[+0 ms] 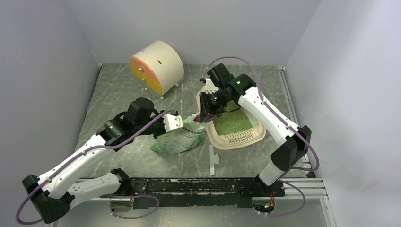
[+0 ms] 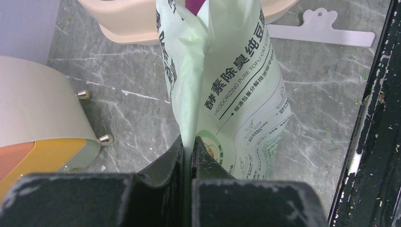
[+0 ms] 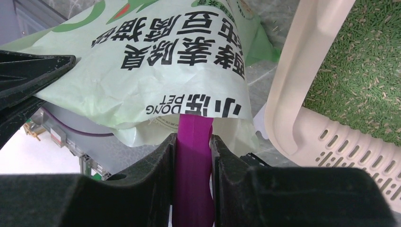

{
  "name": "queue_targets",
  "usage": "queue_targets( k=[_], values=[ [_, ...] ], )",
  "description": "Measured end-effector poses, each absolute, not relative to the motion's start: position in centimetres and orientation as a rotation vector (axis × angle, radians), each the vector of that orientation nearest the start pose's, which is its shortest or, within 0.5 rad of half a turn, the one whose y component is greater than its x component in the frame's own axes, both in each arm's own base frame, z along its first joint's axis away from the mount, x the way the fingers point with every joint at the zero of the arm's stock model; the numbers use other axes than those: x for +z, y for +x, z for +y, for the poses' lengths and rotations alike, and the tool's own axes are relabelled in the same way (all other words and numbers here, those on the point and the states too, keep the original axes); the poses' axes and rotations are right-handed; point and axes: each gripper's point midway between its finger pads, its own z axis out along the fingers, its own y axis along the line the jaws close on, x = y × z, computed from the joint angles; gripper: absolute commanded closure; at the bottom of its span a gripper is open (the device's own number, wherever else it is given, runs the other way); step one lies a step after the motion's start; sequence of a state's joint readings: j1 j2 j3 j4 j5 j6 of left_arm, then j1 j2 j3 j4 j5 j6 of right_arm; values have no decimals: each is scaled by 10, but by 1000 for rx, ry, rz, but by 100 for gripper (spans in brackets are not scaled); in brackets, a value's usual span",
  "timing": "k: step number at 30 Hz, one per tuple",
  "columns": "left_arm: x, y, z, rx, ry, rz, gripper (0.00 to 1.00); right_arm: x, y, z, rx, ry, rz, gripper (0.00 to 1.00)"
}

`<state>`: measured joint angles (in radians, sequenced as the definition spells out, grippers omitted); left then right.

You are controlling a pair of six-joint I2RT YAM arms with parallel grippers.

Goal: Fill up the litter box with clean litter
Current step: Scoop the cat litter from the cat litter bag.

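The beige litter box (image 1: 257,136) lies right of centre, its slotted grille toward me, and holds a bed of green clean litter (image 1: 232,120). In the right wrist view its rim (image 3: 293,94) and the litter (image 3: 364,66) fill the right side. A light-green printed bag (image 1: 177,139) leans just left of the box. My left gripper (image 2: 190,142) is shut on the bag's (image 2: 236,85) thin edge. My right gripper (image 3: 194,138) is shut on the handle of a magenta scoop (image 3: 195,124), whose head is hidden inside the bag's open mouth (image 3: 142,61).
A cream half-cylinder cabinet (image 1: 158,66) with an orange face stands at the back left on small metal feet. A flat white plastic strip (image 1: 214,158) lies on the table in front of the box. A black rail (image 2: 373,123) runs along the near edge.
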<state>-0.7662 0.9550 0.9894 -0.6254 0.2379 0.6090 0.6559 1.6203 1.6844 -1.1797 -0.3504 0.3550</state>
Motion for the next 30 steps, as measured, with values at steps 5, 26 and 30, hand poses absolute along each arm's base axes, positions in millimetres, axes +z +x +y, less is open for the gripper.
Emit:
queue_targets(
  k=[5,26,30],
  values=[
    [227,209,-221,-324,1467,1590,95,219,230,275,807,-567,2768,100],
    [226,215,-224,-320,1421,1584,95,210,244,254,1588,-291,2515,100],
    [226,214,-224,-324,1421,1582,95,220,241,242,1742,-232,2407,100]
  ],
)
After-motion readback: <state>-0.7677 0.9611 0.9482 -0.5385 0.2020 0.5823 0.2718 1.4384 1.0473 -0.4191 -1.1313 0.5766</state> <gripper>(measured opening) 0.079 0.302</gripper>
